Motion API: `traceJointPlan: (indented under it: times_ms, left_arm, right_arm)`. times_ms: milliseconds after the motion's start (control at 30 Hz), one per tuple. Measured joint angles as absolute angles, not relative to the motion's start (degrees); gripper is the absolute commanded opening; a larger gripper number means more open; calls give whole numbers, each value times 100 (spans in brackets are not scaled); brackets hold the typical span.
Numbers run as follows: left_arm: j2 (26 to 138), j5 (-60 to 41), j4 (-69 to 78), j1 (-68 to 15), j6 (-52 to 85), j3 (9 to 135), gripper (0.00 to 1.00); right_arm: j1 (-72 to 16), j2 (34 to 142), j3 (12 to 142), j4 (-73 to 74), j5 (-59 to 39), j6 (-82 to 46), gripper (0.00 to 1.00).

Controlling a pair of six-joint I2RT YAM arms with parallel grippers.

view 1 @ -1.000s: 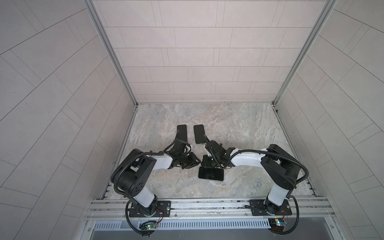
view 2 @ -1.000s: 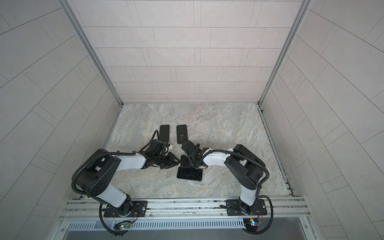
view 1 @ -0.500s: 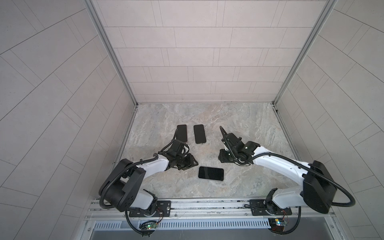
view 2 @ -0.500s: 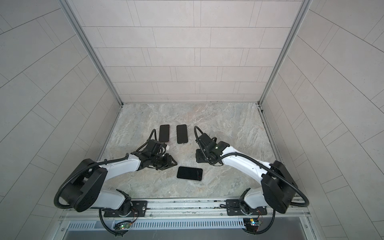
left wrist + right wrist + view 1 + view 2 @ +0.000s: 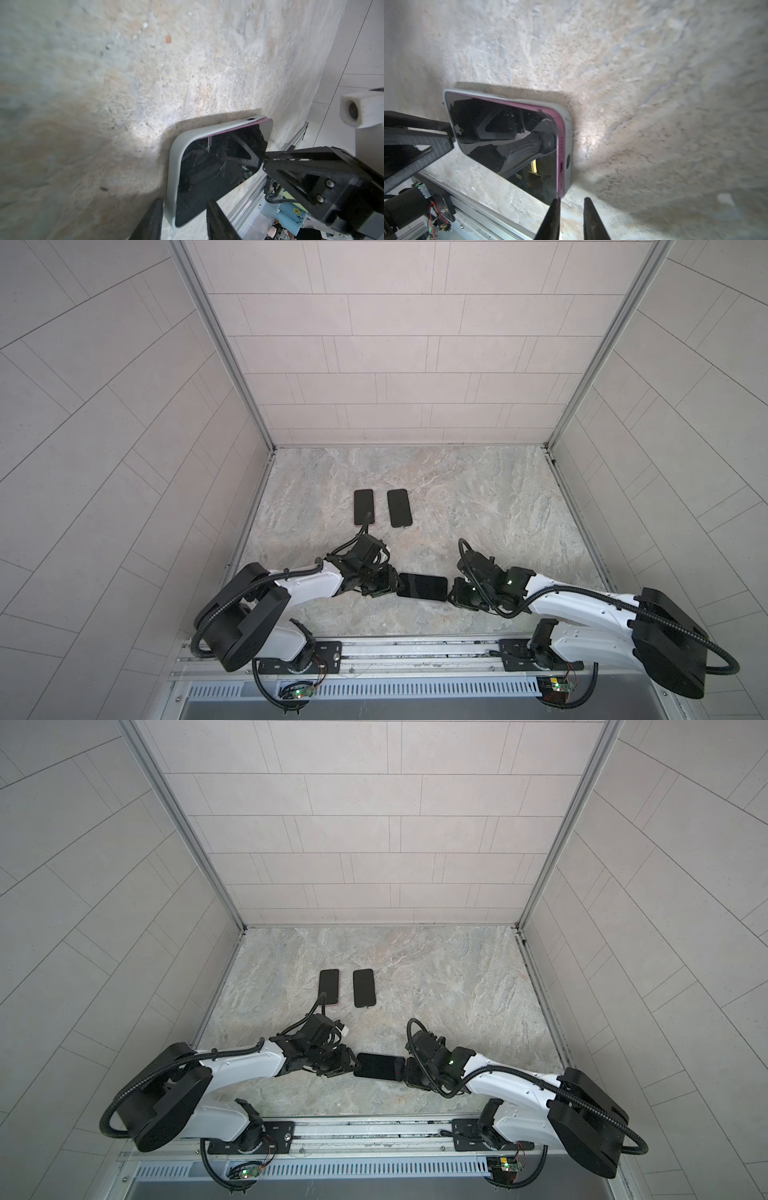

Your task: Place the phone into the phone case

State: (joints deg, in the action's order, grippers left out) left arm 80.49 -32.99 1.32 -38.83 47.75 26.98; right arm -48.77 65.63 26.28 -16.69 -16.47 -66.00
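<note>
The right gripper point(image 5: 453, 591) has swung back to the phone point(image 5: 422, 587), which lies in its grey case point(image 5: 173, 166) on the bench point(image 5: 457, 497). Its jaws stand narrowly parted and empty. The left gripper point(image 5: 391, 585) straddles the opposite end, released.

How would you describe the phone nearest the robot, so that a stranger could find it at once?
Look at the marble tabletop, near its front rail. There a dark phone lies crosswise between the left claw and the right claw. Unlike the two phones farther back, it lies in a pale grey case with a pink edge showing.
</note>
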Motion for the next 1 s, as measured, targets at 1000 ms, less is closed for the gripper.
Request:
traceJointPlan:
  times_ms: [1000]
  left_arm:
    - [7996, -2832, -30, -3931, 4698, 2797, 40]
  right_arm:
    - [-5105, 7636, 3256, -1621, -1603, -7170, 2]
